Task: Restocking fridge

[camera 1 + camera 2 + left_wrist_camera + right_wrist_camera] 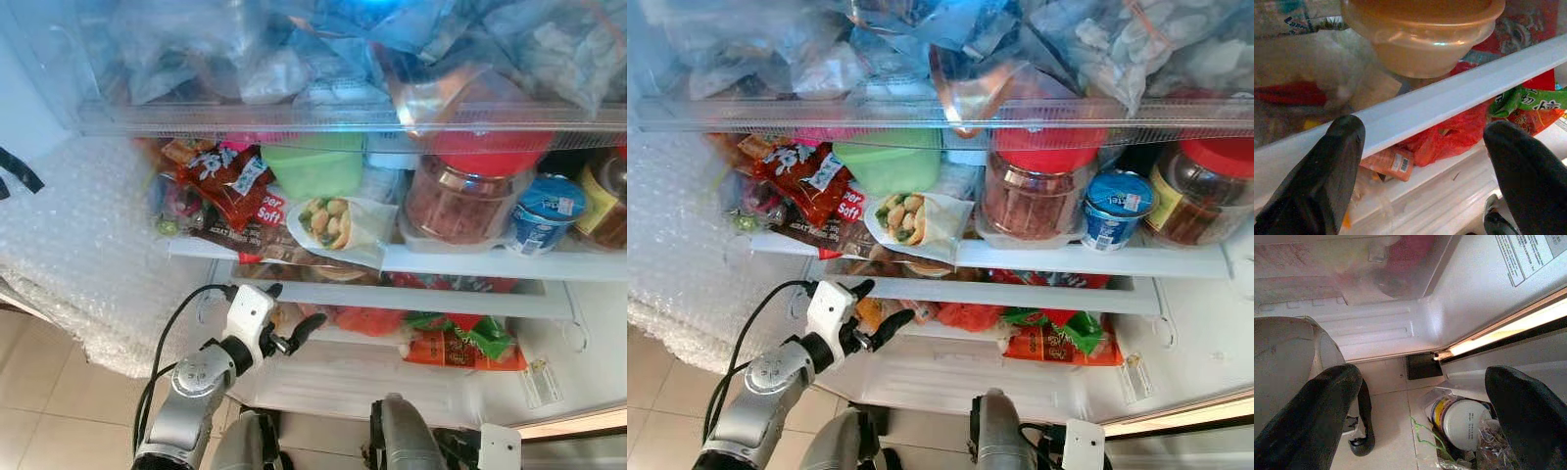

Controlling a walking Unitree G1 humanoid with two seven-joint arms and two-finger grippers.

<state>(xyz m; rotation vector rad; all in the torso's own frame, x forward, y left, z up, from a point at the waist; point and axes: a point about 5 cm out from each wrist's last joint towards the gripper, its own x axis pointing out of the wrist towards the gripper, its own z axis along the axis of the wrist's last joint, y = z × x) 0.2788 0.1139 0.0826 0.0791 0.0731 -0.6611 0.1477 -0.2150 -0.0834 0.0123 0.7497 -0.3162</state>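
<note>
The frosted top drawer [323, 117] blurs its bagged contents beyond naming, the red-lidded jar [605, 201] is cut by the picture's right edge, and the white label [1533, 254] carries print too small to read.

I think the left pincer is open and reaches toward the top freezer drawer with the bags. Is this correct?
Not quite. The left pincer is open, but it reaches toward the lower drawer under the shelf, where the red bag lies, not the top one. The left eye view and left wrist view show this.

Open fridge [588, 266], shelves crammed with jars, packets, bags
</note>
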